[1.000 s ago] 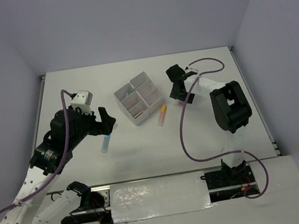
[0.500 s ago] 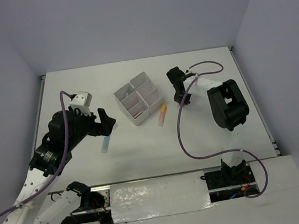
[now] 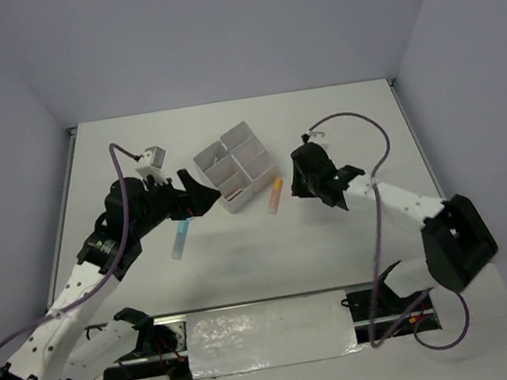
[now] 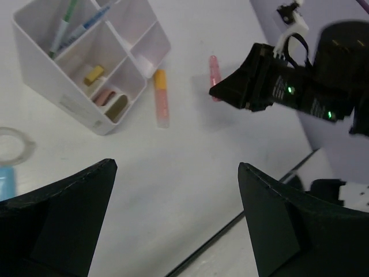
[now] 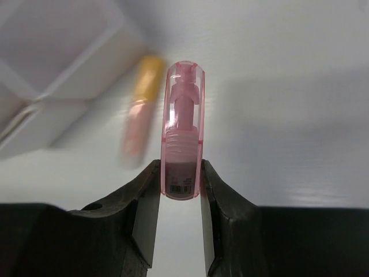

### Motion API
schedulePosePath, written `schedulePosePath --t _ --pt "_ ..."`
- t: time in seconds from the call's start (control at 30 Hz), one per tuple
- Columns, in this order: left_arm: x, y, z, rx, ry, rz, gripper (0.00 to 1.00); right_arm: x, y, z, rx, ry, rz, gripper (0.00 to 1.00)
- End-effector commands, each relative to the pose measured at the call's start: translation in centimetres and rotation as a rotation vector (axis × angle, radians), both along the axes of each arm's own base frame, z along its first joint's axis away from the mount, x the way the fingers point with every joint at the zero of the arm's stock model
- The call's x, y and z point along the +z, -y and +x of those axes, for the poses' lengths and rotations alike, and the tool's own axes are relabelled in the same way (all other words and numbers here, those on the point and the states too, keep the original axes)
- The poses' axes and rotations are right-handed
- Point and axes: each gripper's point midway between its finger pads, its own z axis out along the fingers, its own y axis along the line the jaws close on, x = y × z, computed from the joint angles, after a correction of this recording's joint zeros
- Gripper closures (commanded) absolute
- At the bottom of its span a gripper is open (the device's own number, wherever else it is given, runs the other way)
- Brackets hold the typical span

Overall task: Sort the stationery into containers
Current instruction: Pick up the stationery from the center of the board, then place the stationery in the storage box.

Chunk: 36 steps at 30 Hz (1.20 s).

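Translucent pink highlighter (image 5: pixel 183 115) in right pincer (image 5: pixel 182 173), boxy white organiser (image 4: pixel 60 101)

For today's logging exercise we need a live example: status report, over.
Left gripper: jaws open, empty. Right gripper: jaws shut on pink highlighter, short of organiser. Orange highlighter lies between them.

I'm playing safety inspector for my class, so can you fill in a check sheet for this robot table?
Surface: white table, no spills seen.
Job's things: white six-compartment plastic organiser holds thin pens, tan eraser; orange-and-pink highlighter, blue highlighter, clear tape ring lie outside.
Clutter: nothing seen.
Hands: right hand shut on clear pink highlighter; left hand open, empty.
Cables: purple cables along both arms.
Surroundings: plain grey walls.
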Motion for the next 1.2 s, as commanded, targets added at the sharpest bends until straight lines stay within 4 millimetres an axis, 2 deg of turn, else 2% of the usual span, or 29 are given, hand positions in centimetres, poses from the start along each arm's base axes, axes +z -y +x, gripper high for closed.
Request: schedulePosePath --t 0.0,0.03,0.07,0.13,0.17,0.2,0.23,0.27,0.3,0.33,0.37,0.4,0.5,0.7,0.73,0.77,0.83,0.87,0.9,1.0,1.03,1.1,1.13,1.17 --pt "4.1 3.9 1.1 -0.063 0.002 -0.312 0.01 6.0 -4.8 -1.1 0.206 0.256 0.057 0.93" --pt "4.4 4.5 1.2 -0.067 -0.019 -0.358 0.01 8.0 -5.7 -2.1 0.248 0.313 0.079 0.93" --pt "4.9 5.0 1.3 -0.074 -0.020 -0.376 0.01 8.8 -8.0 -3.8 0.357 0.349 0.083 0.93" --pt "4.8 6.8 1.5 -0.097 -0.038 -0.370 0.01 9.7 -9.5 -5.9 0.454 0.388 0.102 0.93" --pt "5.9 7.3 1.6 -0.106 -0.024 -0.372 0.01 11.7 -10.8 -7.4 0.526 0.456 0.131 0.93" --pt "5.5 8.4 1.3 -0.123 -0.043 -0.356 0.01 12.2 -11.1 -8.2 0.553 0.479 0.142 0.93" --pt "5.0 8.5 1.5 -0.098 -0.055 -0.329 0.00 13.3 -11.4 -8.8 0.571 0.522 0.159 0.93" --pt "5.2 8.8 1.6 -0.094 -0.055 -0.324 0.01 15.1 -11.5 -9.6 0.588 0.571 0.200 0.92" --pt "4.6 9.5 1.3 -0.108 -0.074 -0.313 0.01 15.6 -11.9 -10.5 0.616 0.589 0.225 0.92" --pt "5.1 10.1 1.0 -0.138 -0.072 -0.339 0.02 16.2 -12.1 -10.9 0.631 0.602 0.244 0.92" --pt "4.6 10.5 0.8 -0.155 -0.084 -0.348 0.04 17.2 -12.2 -11.3 0.645 0.618 0.262 0.92" --pt "4.5 11.0 0.5 -0.172 -0.088 -0.356 0.08 17.4 -12.2 -11.5 0.647 0.625 0.261 0.92" --pt "4.1 11.9 0.4 -0.179 -0.093 -0.335 0.10 18.0 -12.4 -12.0 0.673 0.637 0.250 0.92" --pt "2.7 12.6 1.3 -0.164 -0.117 -0.288 0.18 18.4 -13.5 -13.6 0.722 0.663 0.224 0.91" --pt "2.9 12.7 1.4 -0.165 -0.110 -0.285 0.20 18.2 -13.6 -13.6 0.720 0.660 0.217 0.92" --pt "2.7 13.0 1.5 -0.176 -0.110 -0.284 0.30 18.3 -13.5 -13.5 0.710 0.664 0.212 0.91" --pt "2.6 13.4 1.5 -0.197 -0.118 -0.291 0.41 18.3 -13.7 -13.5 0.709 0.663 0.207 0.91" --pt "2.4 13.9 1.3 -0.220 -0.127 -0.292 0.60 18.5 -13.6 -13.4 0.698 0.666 0.206 0.91" --pt "2.2 14.1 1.3 -0.228 -0.133 -0.290 0.65 18.6 -13.3 -13.1 0.672 0.666 0.196 0.91" --pt "2.1 14.5 0.8 -0.253 -0.130 -0.290 0.73 18.1 -12.8 -12.3 0.621 0.640 0.148 0.91" --pt "2.3 14.5 0.7 -0.257 -0.122 -0.290 0.80 17.8 -13.1 -12.0 0.618 0.625 0.132 0.91" --pt "2.7 14.5 0.7 -0.262 -0.101 -0.281 0.85 17.5 -13.2 -11.9 0.611 0.611 0.123 0.91" --pt "2.9 14.5 0.6 -0.265 -0.095 -0.277 0.91 17.3 -13.3 -11.8 0.611 0.610 0.122 0.91" --pt "3.1 14.4 0.7 -0.268 -0.080 -0.272 0.92 17.5 -13.5 -11.8 0.614 0.616 0.135 0.89"
